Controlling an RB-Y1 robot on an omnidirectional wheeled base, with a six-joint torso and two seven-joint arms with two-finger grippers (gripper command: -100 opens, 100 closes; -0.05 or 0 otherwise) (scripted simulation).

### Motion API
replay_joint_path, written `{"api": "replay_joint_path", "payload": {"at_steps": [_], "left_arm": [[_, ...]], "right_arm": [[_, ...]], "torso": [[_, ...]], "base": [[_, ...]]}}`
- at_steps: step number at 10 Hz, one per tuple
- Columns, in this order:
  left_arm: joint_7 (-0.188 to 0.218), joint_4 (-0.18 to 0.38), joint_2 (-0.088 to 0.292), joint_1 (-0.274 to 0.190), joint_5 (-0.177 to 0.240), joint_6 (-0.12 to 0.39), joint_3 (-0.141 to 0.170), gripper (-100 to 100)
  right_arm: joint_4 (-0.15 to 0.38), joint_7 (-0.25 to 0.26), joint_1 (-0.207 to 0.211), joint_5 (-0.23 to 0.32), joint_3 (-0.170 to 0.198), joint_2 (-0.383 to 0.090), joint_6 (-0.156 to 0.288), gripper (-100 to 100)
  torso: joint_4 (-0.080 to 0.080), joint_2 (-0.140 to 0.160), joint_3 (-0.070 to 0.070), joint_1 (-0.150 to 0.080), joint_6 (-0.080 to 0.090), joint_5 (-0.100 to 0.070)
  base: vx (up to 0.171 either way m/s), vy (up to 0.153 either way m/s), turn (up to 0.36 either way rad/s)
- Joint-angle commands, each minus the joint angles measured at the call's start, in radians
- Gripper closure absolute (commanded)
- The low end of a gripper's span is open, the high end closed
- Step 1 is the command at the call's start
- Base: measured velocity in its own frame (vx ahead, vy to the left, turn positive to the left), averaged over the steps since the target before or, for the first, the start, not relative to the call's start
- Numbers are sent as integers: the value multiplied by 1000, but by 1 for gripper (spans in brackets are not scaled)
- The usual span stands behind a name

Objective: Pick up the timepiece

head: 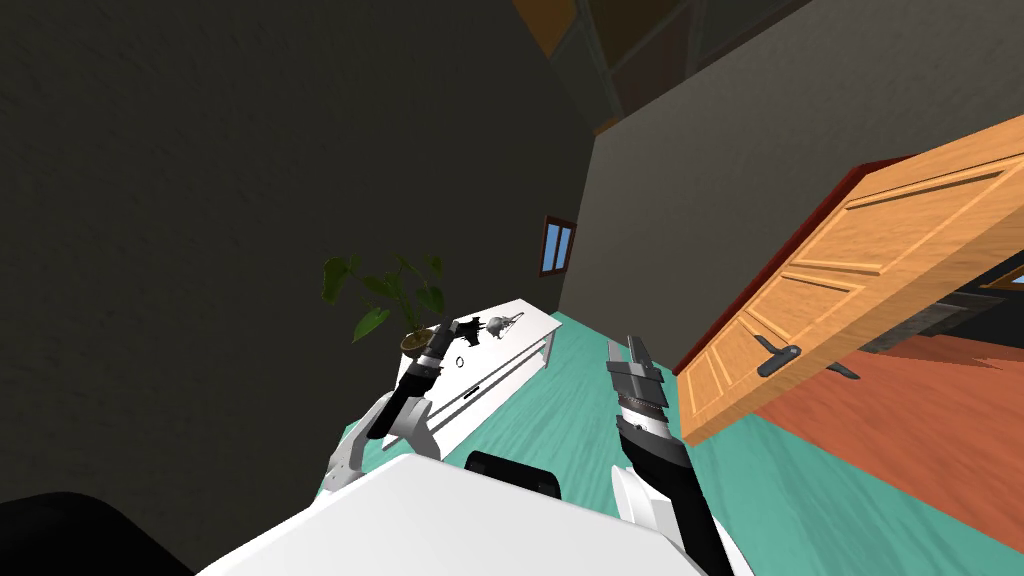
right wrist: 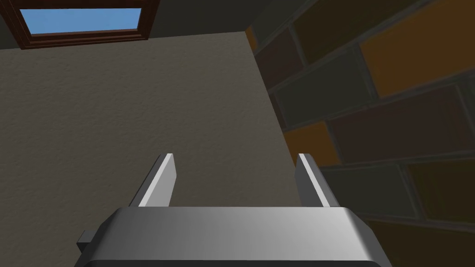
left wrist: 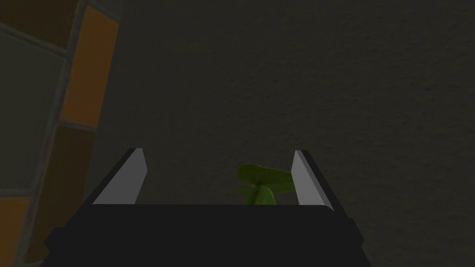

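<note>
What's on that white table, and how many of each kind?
Plant: 1
Figures: 2, dark figure and grey figure
Ring, maybe the timepiece: 1
Total: 4 on the table

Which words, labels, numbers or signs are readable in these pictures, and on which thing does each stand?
No text is readable anywhere.
The small ring-shaped timepiece on the white table is too small to show any numerals.
The orange door carries no sign.
</note>
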Motion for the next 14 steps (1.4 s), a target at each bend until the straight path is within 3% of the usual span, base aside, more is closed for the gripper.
{"api": "replay_joint_path", "payload": {"at_steps": [1, 14], "left_arm": [[-6, 50, 22, -16, -1, 25, 0, -100], [-36, 376, 136, -135, -6, 201, -9, -100]], "right_arm": [[0, 0, 0, 0, 0, 0, 0, 0], [0, 0, 0, 0, 0, 0, 0, 0]], "torso": [[0, 0, 0, 0, 0, 0], [0, -2, -1, -1, 0, 0]], "base": [[-24, -12, -56], [-12, -11, -53]]}}
